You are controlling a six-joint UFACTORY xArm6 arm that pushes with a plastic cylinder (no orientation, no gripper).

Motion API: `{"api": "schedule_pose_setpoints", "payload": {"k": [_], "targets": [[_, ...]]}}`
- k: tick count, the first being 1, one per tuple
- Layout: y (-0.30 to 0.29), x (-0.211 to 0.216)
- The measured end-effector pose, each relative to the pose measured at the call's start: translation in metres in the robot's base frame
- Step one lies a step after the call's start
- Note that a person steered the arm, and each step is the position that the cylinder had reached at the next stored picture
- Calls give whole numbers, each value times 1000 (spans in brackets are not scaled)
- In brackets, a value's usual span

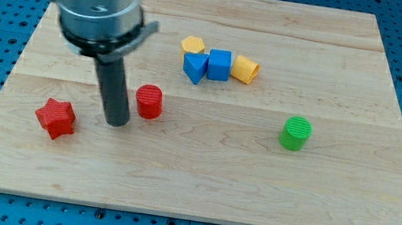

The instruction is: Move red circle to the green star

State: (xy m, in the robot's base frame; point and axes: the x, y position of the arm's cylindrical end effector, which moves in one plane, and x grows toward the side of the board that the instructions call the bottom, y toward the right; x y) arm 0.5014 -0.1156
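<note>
The red circle (149, 102), a short ribbed cylinder, stands left of the board's middle. My tip (115, 123) rests on the board just to its left, a small gap apart. The only green block in view is a round green cylinder (294, 133) toward the view's right, far from the red circle. I see no star-shaped green block. A red star (55, 117) lies to the left of my tip, near the board's left edge.
Near the view's top centre there is a cluster: a yellow hexagon (193, 45), a blue triangle (194, 67), a blue cube (219, 65) and a yellow cylinder (245, 70). The wooden board (344, 222) lies on a blue pegboard.
</note>
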Motion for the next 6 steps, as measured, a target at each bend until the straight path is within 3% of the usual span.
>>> {"api": "schedule_pose_setpoints", "payload": {"k": [1, 3, 4, 6], "targets": [[74, -4], [-30, -48], [0, -79], [-10, -139]]}}
